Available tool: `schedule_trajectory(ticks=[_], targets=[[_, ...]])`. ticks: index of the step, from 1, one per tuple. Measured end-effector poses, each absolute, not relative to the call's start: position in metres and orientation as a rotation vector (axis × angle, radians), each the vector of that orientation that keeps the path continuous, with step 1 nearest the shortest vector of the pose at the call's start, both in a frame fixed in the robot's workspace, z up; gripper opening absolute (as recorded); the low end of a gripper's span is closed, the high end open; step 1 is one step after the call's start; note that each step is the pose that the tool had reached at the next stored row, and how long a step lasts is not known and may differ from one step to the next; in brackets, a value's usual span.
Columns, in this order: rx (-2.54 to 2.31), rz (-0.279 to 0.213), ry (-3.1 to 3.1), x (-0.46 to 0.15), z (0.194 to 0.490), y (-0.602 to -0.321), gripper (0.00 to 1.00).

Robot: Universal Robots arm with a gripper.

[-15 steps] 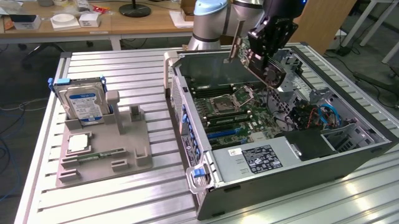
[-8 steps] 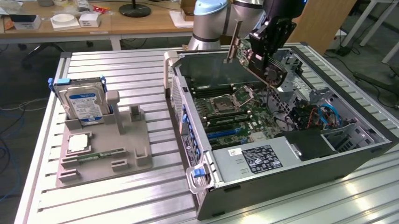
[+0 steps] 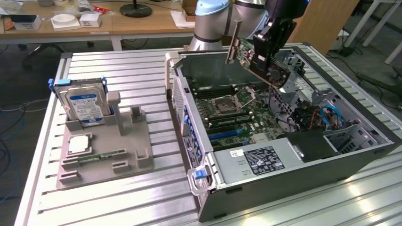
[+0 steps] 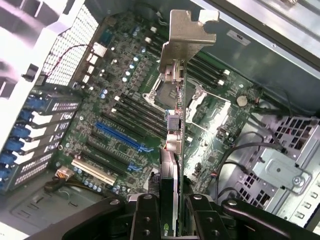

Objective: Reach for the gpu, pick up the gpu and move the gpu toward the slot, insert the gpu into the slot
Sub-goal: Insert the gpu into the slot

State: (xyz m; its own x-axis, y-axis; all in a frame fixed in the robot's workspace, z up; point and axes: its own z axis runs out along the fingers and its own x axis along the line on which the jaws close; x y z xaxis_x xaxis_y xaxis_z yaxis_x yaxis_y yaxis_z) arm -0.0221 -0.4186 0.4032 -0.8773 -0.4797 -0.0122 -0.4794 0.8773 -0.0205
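My gripper (image 3: 269,47) is shut on the gpu (image 3: 254,56), a green-and-dark card with a pale metal bracket (image 3: 234,42) along one end. The card hangs tilted in the air above the open computer case (image 3: 188,117), over the motherboard's far part. In the wrist view the gpu (image 4: 172,130) runs edge-on from between my fingers (image 4: 145,215) out to its bracket (image 4: 187,37). Below it lies the motherboard with a long blue slot (image 4: 120,136) and a white slot (image 4: 95,172) beside it. The card is well clear of the board.
A grey fixture tray (image 3: 125,141) at the exterior view's left carries a blue-labelled hard drive (image 3: 84,103), a small chip (image 3: 80,143) and a memory stick (image 3: 100,157). Inside the case are the processor socket (image 3: 225,104), cables (image 3: 320,115) and a grey power supply (image 3: 264,160).
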Motion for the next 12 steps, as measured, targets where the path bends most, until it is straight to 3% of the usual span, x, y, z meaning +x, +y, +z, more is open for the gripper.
schedule_trajectory(ticks=[12], targets=[[-0.972,-0.024,2.968,-0.0221,0.4032,-0.4186,0.27]])
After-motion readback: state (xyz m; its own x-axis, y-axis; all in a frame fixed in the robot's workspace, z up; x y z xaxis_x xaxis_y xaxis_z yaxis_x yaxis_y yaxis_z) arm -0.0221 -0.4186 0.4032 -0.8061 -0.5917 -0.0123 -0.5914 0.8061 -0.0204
